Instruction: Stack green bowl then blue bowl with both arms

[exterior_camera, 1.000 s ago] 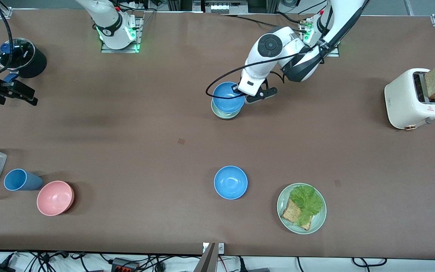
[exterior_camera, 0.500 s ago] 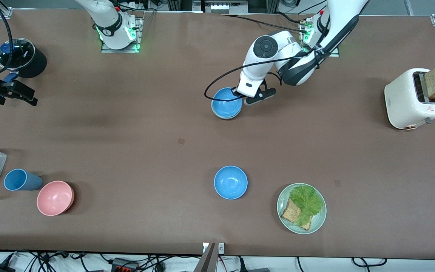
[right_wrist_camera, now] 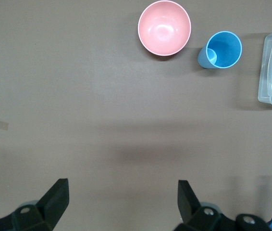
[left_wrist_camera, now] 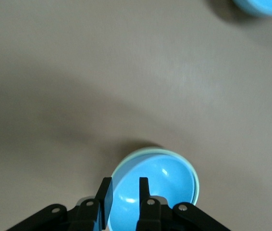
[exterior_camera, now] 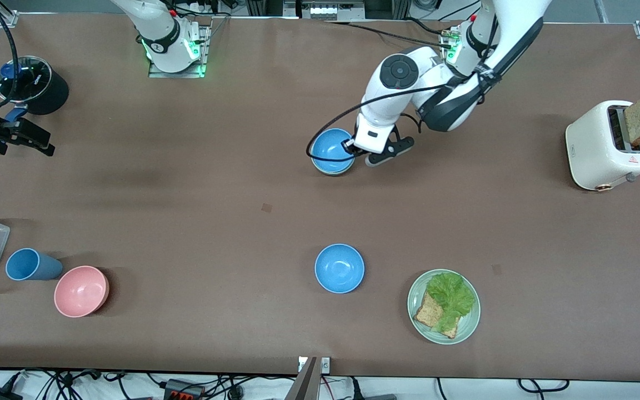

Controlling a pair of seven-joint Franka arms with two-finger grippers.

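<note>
Brown matte tabletop (exterior_camera: 198,222) carries every item; use the nested bowl stack as your reference landmark. At that stack, the blue bowl (exterior_camera: 331,151) sits inside the green bowl (left_wrist_camera: 121,166), of which only a thin pale rim shows around it, so judge the stacking order as already achieved. Note the left gripper (left_wrist_camera: 125,190): its fingers straddle the blue bowl's rim on the side toward the left arm's base, with a narrow gap between them, apparently loosened rather than clamped, which suits a release after placement. Confirm the bowl rests level before you clear the arm. Locate the right gripper (right_wrist_camera: 121,195) well away from the stack, over the right arm's end of the table, waiting with jaws spread wide and nothing between them. Nearer the front camera than the stack stands a second blue bowl (exterior_camera: 339,268), empty. Beside that bowl, toward the left arm's end, a green plate (exterior_camera: 417,316) holds lettuce (exterior_camera: 451,294) and toast (exterior_camera: 429,311).
</note>
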